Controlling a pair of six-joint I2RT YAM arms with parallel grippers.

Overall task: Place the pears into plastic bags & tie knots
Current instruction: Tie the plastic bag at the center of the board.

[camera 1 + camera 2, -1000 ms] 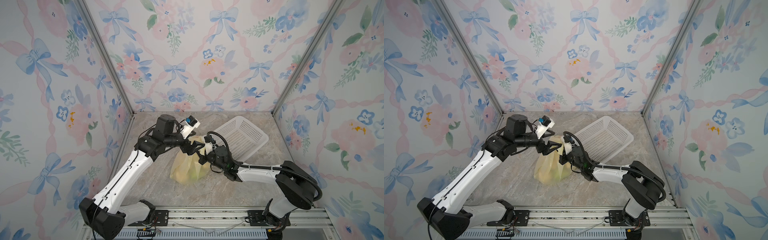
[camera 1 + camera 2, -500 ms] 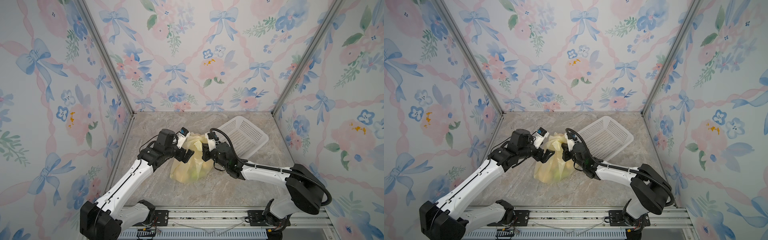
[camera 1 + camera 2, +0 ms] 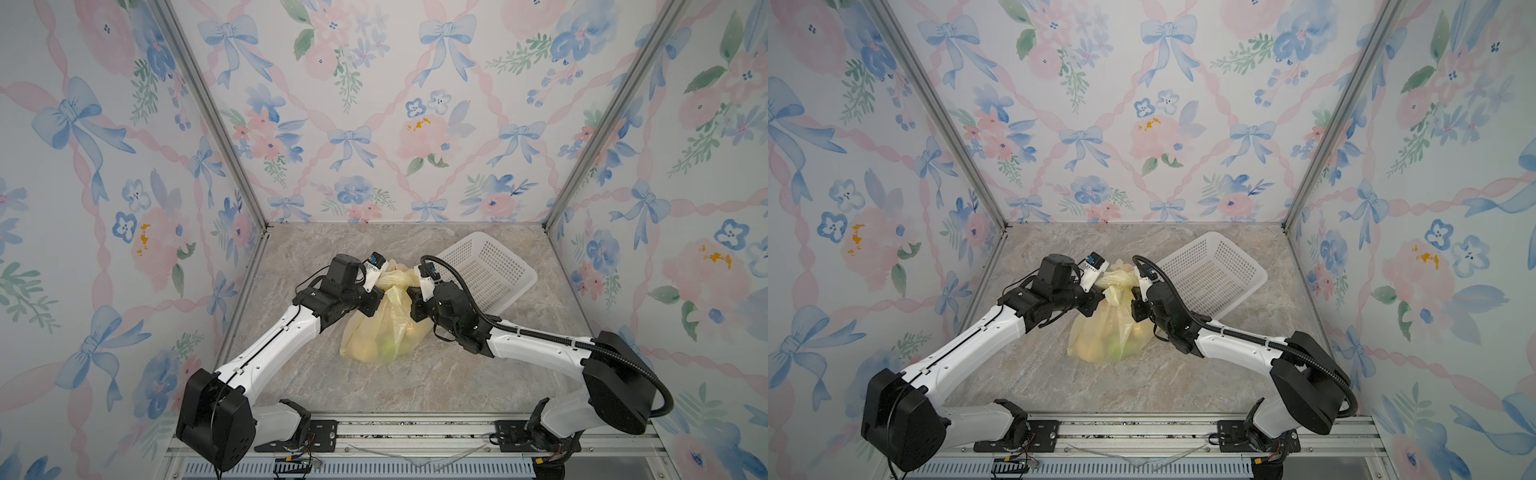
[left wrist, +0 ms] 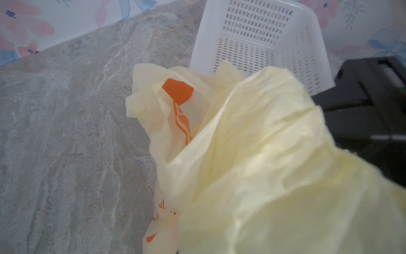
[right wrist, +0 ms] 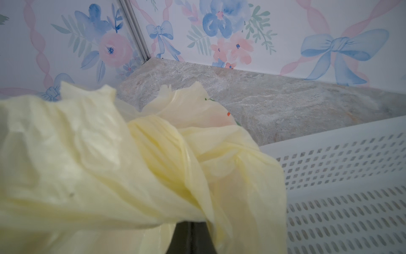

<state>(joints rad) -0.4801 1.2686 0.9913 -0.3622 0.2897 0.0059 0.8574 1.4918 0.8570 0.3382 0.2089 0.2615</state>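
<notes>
The pale-yellow plastic bag (image 3: 384, 328) stands mid-table in both top views, bulging at its base. Pears (image 3: 384, 348) show dimly through the film, one green among cream-yellow ones. The handles are twisted into a loose knot (image 3: 394, 280) at the top, which fills the right wrist view as a twist (image 5: 175, 167). My left gripper (image 3: 376, 296) presses against the bag's neck from the left, shut on the film, which hides its jaws in the left wrist view (image 4: 263, 176). My right gripper (image 3: 412, 296) is shut on a handle from the right, and its dark jaws (image 5: 191, 238) meet under the film.
A white perforated basket (image 3: 490, 270) lies tilted just behind and right of the right gripper, close to the right wall. Flowered walls close three sides. The marble floor (image 3: 316, 374) in front of the bag is bare up to the arm bases.
My left arm came down and in toward the bag's neck, and its open gripper shut on the film. The right gripper stayed shut on its handle and shifted slightly back.
</notes>
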